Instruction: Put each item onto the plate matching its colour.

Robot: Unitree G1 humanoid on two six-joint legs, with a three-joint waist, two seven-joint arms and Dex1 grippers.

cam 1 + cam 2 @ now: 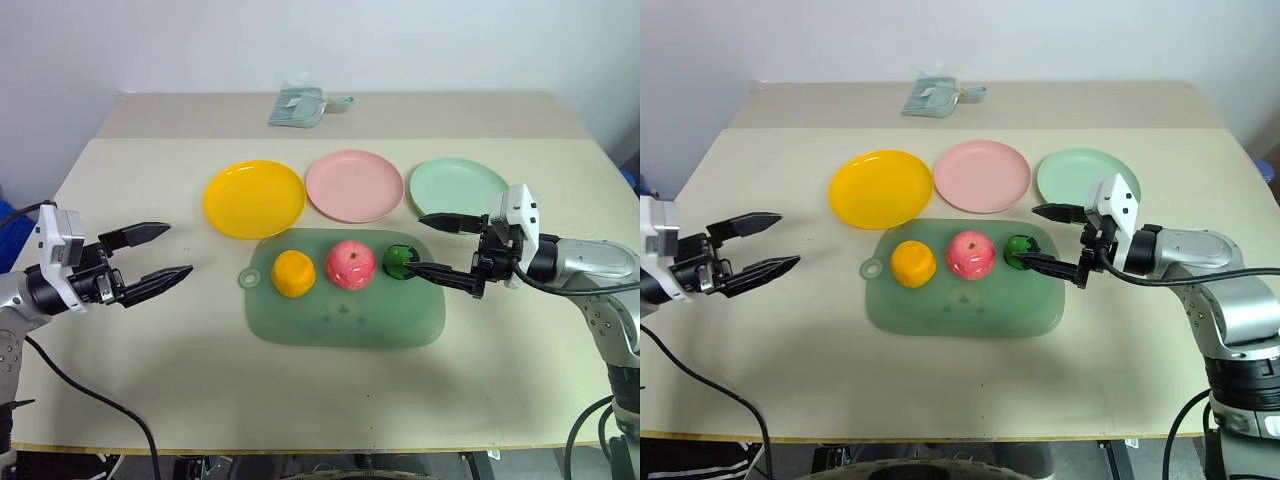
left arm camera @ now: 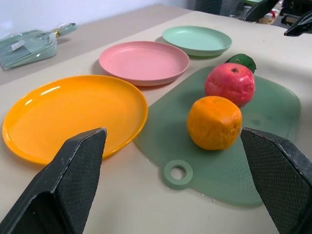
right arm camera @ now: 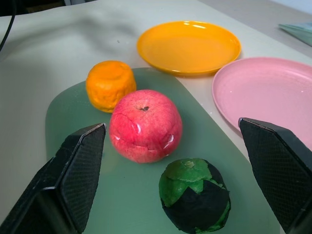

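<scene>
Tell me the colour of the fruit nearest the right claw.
Dark green ball, with black patches; clearest in the right wrist view.

- The left claw (image 1: 168,253) is formed of two long black fingers tapering to pointed tips, with a fine cross-hatched texture seen on their inner faces.
- A white, boxy housing is mounted on the left wrist, behind a black cylindrical body.
- A black cable is seen trailing from the left arm.
- The right claw (image 1: 421,243) is built of the same two slim black fingers.
- A white block is fixed above the right wrist, and the right forearm is clad in silver-grey metal shells with black joints.
- Black cables are routed along the right arm.
</scene>
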